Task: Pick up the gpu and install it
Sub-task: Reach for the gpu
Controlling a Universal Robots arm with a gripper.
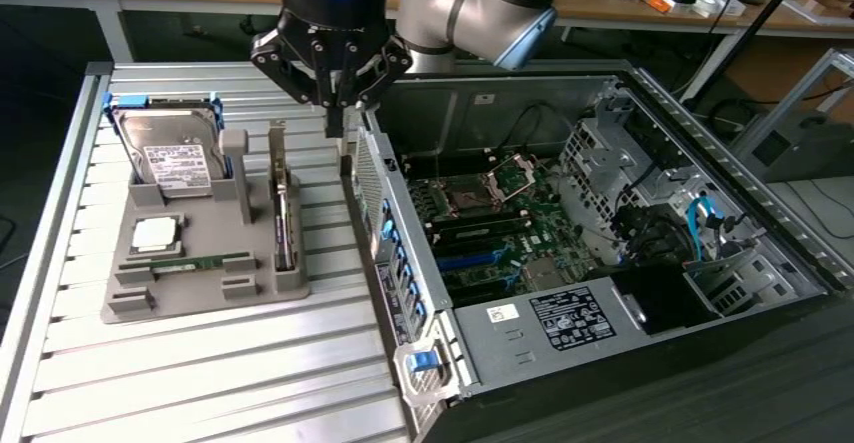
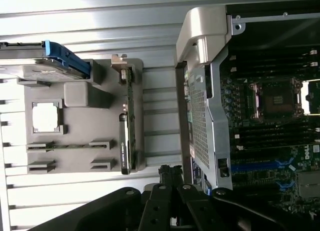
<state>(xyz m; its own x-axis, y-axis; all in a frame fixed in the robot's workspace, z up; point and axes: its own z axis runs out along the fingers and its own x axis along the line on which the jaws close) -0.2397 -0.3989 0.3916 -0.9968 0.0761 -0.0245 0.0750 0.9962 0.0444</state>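
The gpu (image 1: 283, 213) is a thin dark card standing on edge in a slot of the grey holder (image 1: 200, 298), its silvery bracket at the far end. In the wrist view the gpu (image 2: 126, 136) appears edge-on along the holder's side nearest the computer. My gripper (image 1: 336, 118) hangs shut and holds nothing. It sits above the gap between the holder and the open computer case (image 1: 400, 263), just past the gpu's bracket end. The dark fingertips (image 2: 170, 172) are pressed together.
The holder also carries a silver hard drive (image 1: 167, 158) in a blue frame, a square processor chip (image 1: 156, 231) and a green memory stick (image 1: 187, 261). The case lies open with its motherboard (image 1: 494, 213) exposed. The slatted metal table (image 1: 200, 383) extends toward the front.
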